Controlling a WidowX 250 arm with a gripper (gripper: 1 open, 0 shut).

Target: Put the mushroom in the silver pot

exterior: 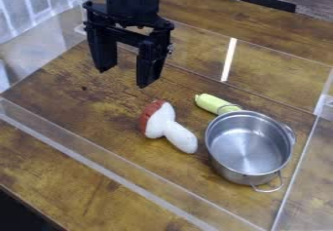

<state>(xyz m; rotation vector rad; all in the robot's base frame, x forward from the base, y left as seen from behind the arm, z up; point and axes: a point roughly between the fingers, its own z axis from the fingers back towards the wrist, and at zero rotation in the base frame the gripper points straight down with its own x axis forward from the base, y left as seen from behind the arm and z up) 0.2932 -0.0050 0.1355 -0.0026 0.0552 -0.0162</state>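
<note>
Nearest the viewer, the silver pot (250, 145) stands upright on the wooden surface (78, 137), well down and to the right of the fingers (103, 52). Just beside its left rim lies the mushroom (169, 126) on its side, red-brown cap toward the fingers, below and to their right. A small yellow-green vegetable (215, 104) lies just behind the pot. Farther back, the black fingers hang spread apart, pointing down, holding nothing, clear of the mushroom.
</note>
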